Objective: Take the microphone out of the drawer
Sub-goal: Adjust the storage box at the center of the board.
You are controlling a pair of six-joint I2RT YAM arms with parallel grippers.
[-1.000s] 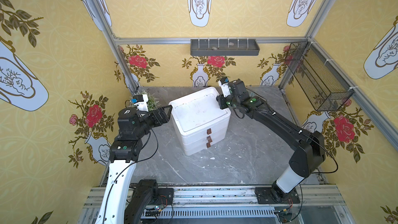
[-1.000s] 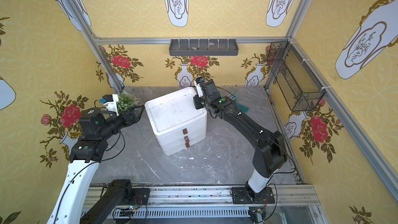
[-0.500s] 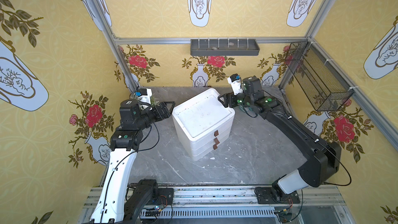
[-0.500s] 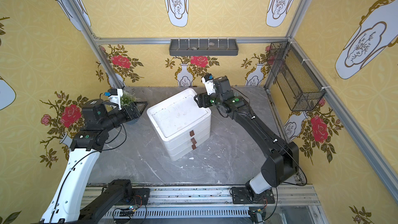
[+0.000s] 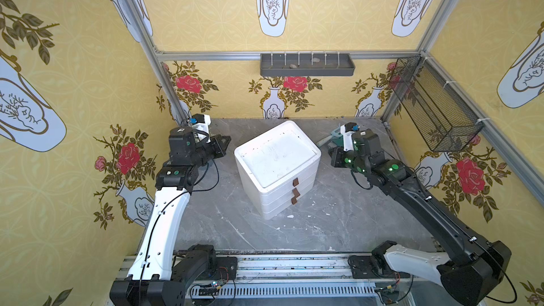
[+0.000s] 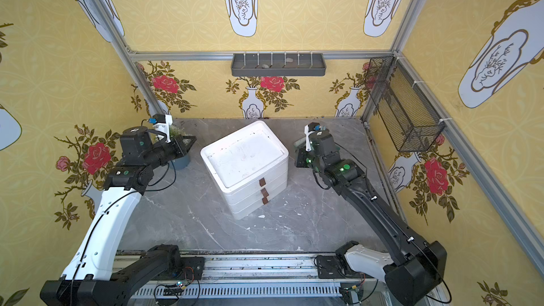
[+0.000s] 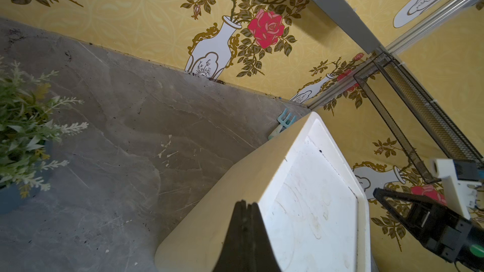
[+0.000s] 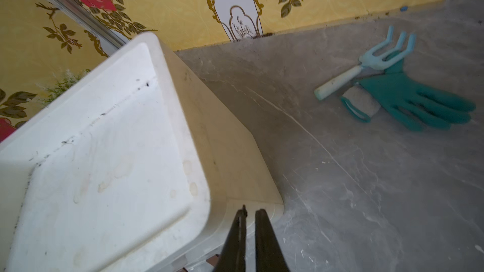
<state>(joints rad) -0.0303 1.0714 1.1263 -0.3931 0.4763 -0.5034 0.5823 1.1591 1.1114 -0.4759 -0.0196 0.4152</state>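
Three drawers shut on white drawer unit (image 5: 276, 166), centre of table (image 5: 338, 231), in both top views; microphone unseen, presumably inside, which drawer unclear. Left gripper (image 5: 226, 142) and right gripper (image 5: 332, 158) either side, clear of it. Left wrist: fingertips (image 7: 243, 218) pressed together, empty. Right wrist: fingertips (image 8: 262, 221) closed to a sliver, empty. Spread one, pinch a brown tab (image 5: 295, 182), pull straight out.

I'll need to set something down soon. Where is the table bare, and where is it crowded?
Widest bare patch: the marble table in front of the drawer unit, up to the front rail. A narrower strip lies behind the unit, along the back wall. Crowded: potted plant at back left, rake and glove at back right.
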